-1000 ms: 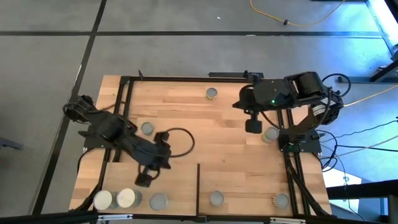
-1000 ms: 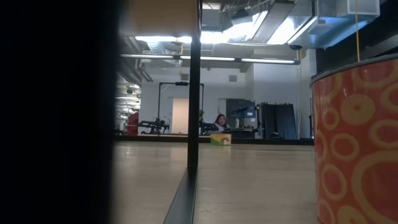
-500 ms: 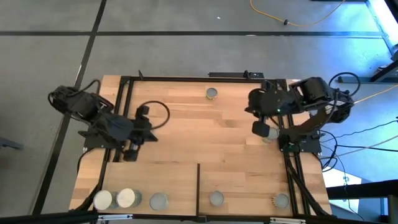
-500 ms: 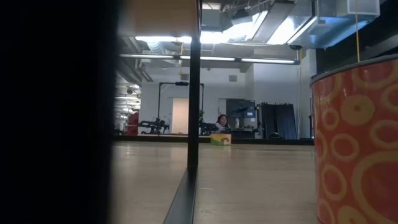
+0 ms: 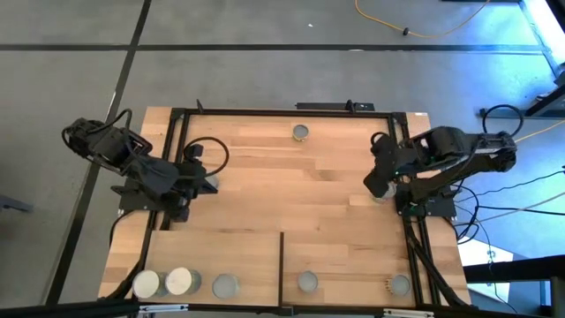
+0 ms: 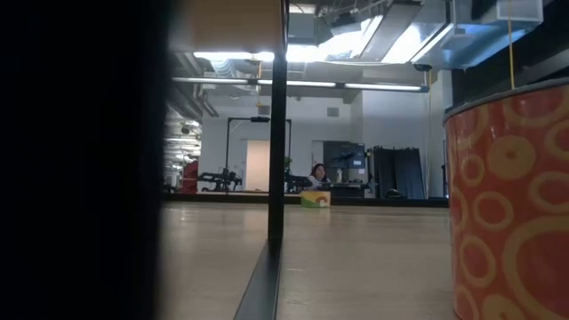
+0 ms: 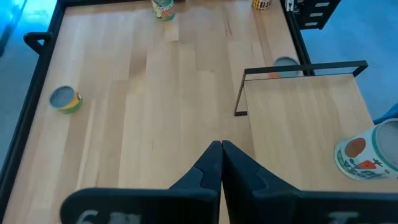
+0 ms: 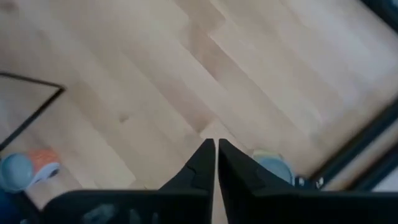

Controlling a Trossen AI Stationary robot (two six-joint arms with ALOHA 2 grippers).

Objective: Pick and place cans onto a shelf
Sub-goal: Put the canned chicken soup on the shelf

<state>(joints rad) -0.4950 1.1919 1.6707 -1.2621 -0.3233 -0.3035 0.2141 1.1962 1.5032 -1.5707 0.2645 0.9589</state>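
Note:
The shelf (image 5: 221, 256) is a pale board at the table's near left, with a black upright edge (image 5: 282, 265); it also shows in the left wrist view (image 7: 305, 118). Three cans (image 5: 179, 281) stand on it along the near edge. Other cans stand on the tabletop: one at the far middle (image 5: 301, 132), two at the near right (image 5: 306, 282), one by my left gripper (image 5: 210, 184) and one by my right gripper (image 8: 273, 168). My left gripper (image 7: 221, 146) is shut and empty at the table's left (image 5: 199, 177). My right gripper (image 8: 216, 146) is shut and empty at the right (image 5: 372, 184).
A black frame (image 5: 282, 111) runs around the tabletop, with rails down both sides. The low view shows the black upright (image 6: 277, 133) and an orange ring-patterned can (image 6: 507, 204) close at the right. A person sits far off in the room behind.
My left gripper has drawn back from the shelf's far edge toward the table's left and far side. My right gripper has drawn back toward the table's right edge, and its arm has folded in. No can has moved.

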